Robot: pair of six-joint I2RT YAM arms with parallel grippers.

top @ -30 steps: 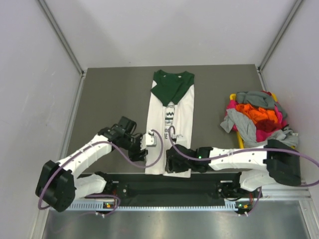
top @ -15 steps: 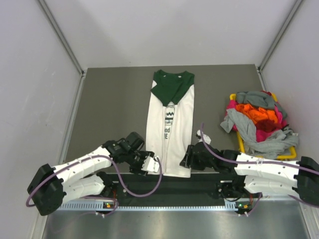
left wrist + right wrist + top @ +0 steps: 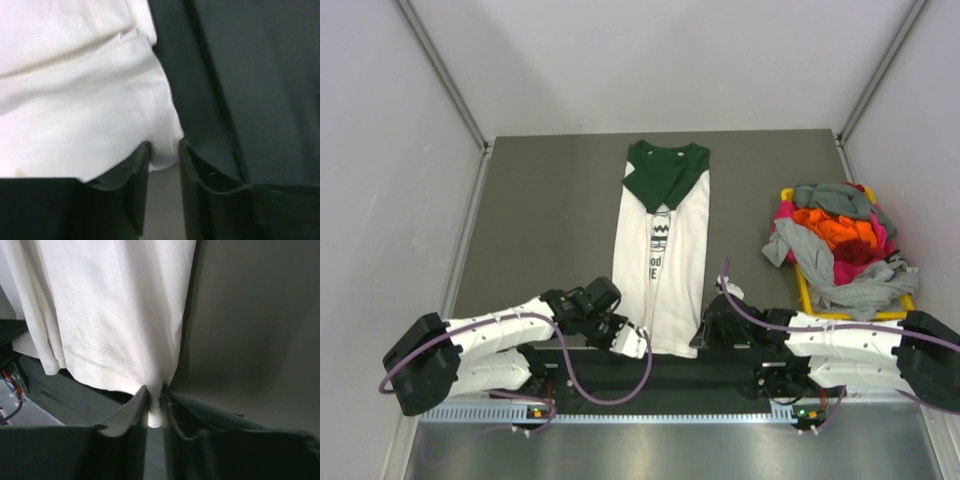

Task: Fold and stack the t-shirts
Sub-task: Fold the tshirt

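The white t-shirt (image 3: 660, 250) with black print and a dark green top lies folded into a long strip down the middle of the table, its hem at the near edge. My left gripper (image 3: 636, 343) is low at the hem's left corner. In the left wrist view that corner (image 3: 165, 150) lies flat between the tips of my left gripper (image 3: 164, 151), which stand a narrow gap apart. My right gripper (image 3: 699, 340) is at the hem's right corner. In the right wrist view my right gripper (image 3: 156, 396) pinches bunched white cloth (image 3: 150, 375).
A heap of grey, orange, pink and red t-shirts (image 3: 835, 235) fills a yellow bin (image 3: 801, 283) at the right. The dark table (image 3: 540, 210) ends in a black front rail (image 3: 670, 375) just behind both grippers. Grey walls stand on three sides.
Both arms have dropped back to the shirt's near hem corners. Both sets of jaws have narrowed, the right one closing on the cloth.
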